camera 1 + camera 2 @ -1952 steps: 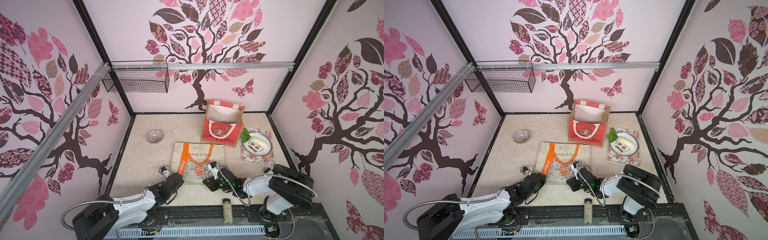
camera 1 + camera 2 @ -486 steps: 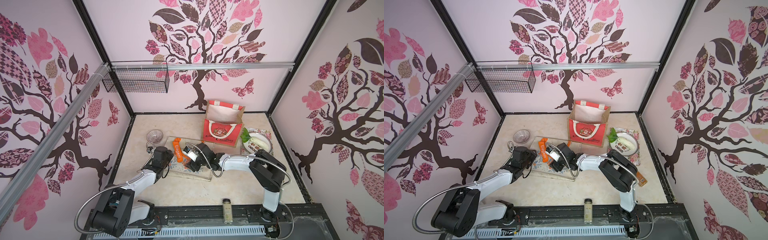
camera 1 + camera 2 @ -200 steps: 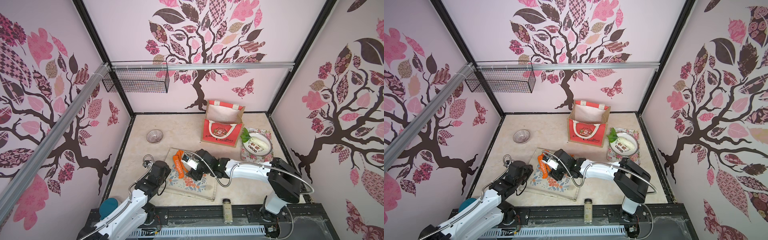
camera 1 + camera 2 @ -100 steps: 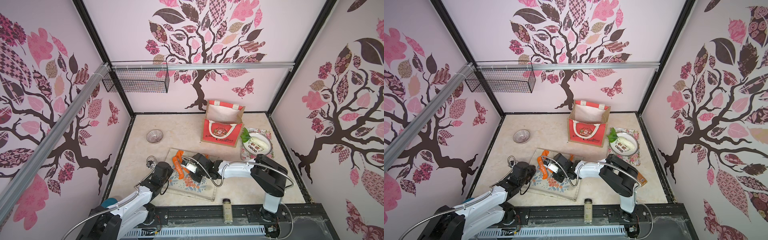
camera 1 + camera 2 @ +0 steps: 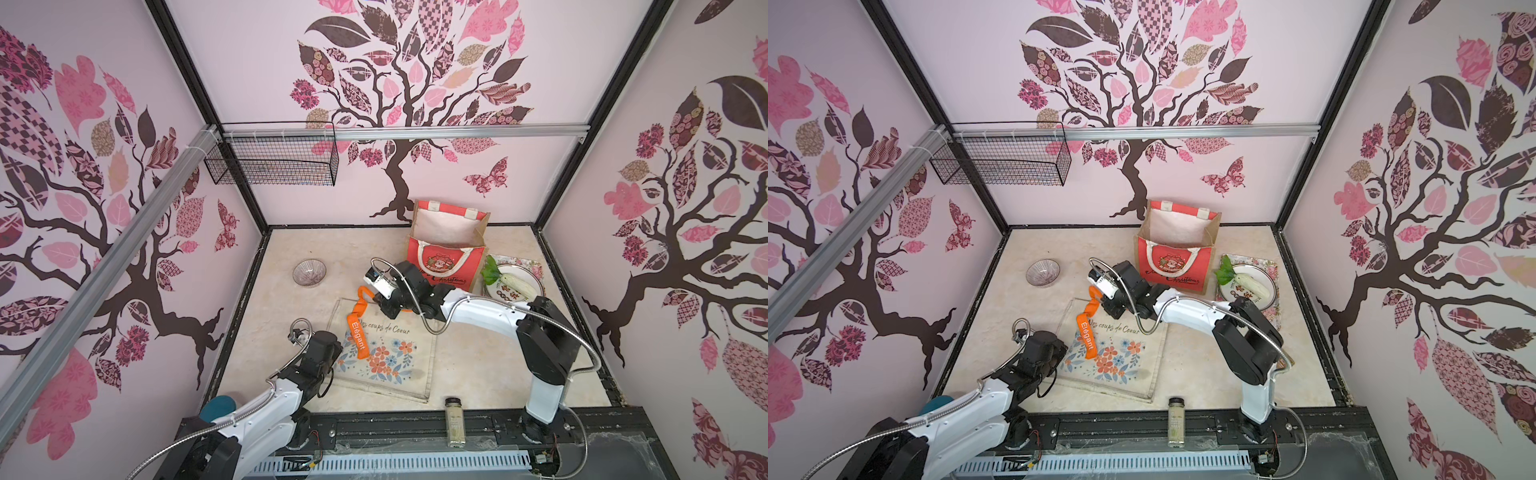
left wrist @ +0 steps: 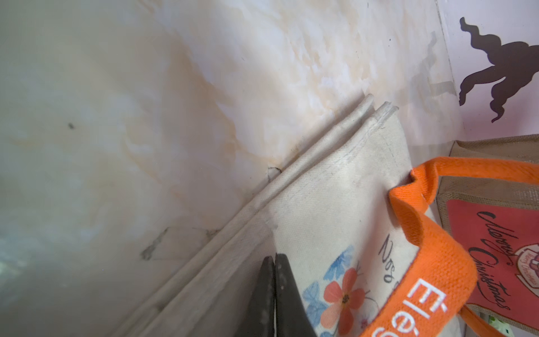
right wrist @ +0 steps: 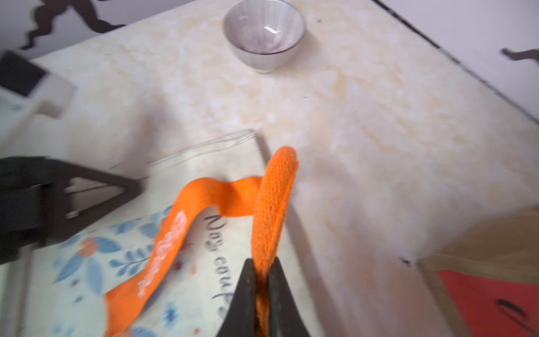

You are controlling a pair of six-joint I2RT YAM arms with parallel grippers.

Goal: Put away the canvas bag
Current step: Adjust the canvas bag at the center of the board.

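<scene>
Both just closed: my right gripper (image 7: 261,262) clamps orange webbing handle (image 7: 274,198) of flat cream floral canvas bag (image 5: 386,357); left gripper (image 6: 275,258) together at hem. Lift possible, I judge.

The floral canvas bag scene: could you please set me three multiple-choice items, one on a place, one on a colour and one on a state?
1. Where is the small ribbed glass bowl?
A. On the marble-look tabletop, apart from the flat cream floral canvas bag
B. Inside the bag
C. On top of the bag

2. What colour is the bag's woven handle strap?
A. Green
B. Orange
C. Blue

3. How is the right gripper?
A. Open
B. Shut on nothing
C. Shut on the strap

1 A: bare tabletop shows between bowl and bag.
2 B: orange in every view.
3 C: the right wrist view shows the strap pinched between closed jaws.
</scene>
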